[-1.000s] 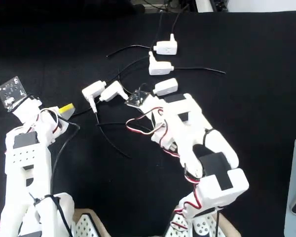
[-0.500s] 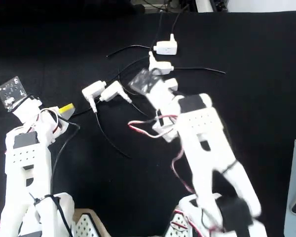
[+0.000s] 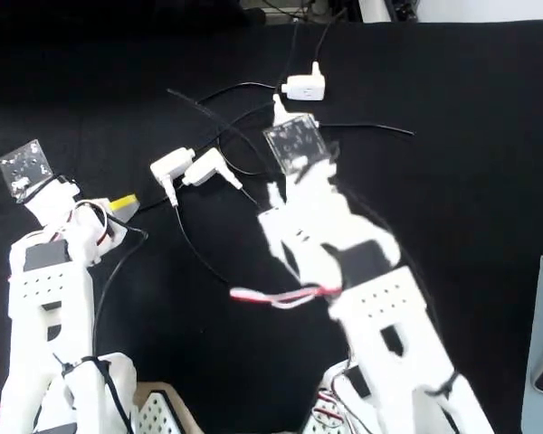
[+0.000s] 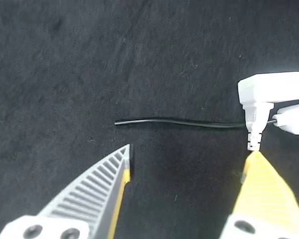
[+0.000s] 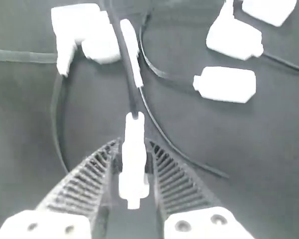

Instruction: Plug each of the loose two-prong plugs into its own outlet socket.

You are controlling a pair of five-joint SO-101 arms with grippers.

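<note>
The right gripper (image 5: 133, 148) clamps a plug (image 5: 133, 172); its trailing cord (image 5: 133, 107) could twist it loose. The left gripper (image 4: 189, 154) hangs open.

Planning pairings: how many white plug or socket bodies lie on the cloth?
5: a pair side by side, three more apart. The right gripper holds a sixth plug; others may be hidden.

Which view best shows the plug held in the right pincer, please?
The right wrist view: the plug sits clamped in the right pincer, cord leading away. In the high view the right arm covers all but its end; the left wrist view faces a different white connector.
</note>
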